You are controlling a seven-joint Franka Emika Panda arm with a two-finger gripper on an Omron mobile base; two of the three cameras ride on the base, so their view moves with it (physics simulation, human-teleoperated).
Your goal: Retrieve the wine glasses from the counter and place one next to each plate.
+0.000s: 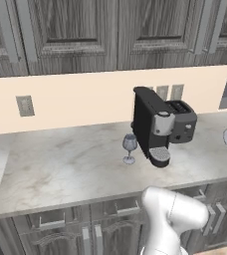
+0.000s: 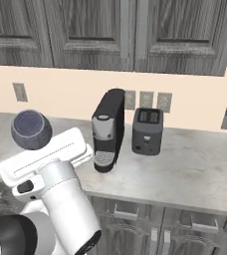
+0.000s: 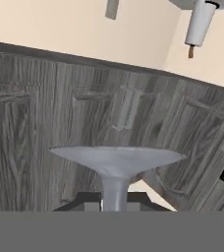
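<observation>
Pinching a glass (image 3: pixel 116 160) by its thin stem with the claw (image 3: pixel 115 204), closing almost fully around it, one dark tip showing on each side. Holding the round foot out ahead of the hand, spreading wide across the hand view. Showing the bowl beyond the hand, its opening tilted toward the camera.

Pointing past the foot toward grey cabinets (image 3: pixel 25 138) and a lamp (image 3: pixel 198 24), probably meaning a hand tipped well away from level.

Leaving a second glass (image 1: pixel 129 147) standing upright on the table (image 1: pixel 60 169), just beside the coffee machine (image 1: pixel 153 124), with the toaster (image 1: pixel 182 119) behind that.

Risking, by judgement:
- Slipping or pivoting of the smooth, narrow stem between the tips during any fast swing, ending in a drop.
- Clipping the wide foot on the cabinets or the table edge while turning, since it is leading the hand.
- Setting down at a tilt, landing on the foot's edge and tipping over beside the plate.
- Letting go before the foot is resting flat, causing a fall.
- Reaching later for the second glass and brushing the coffee machine, its neighbour being so close, or knocking the glass sideways with one tip.

Favouring slow turning, righting the hand before lowering, and approaching the second glass from its open side.
</observation>
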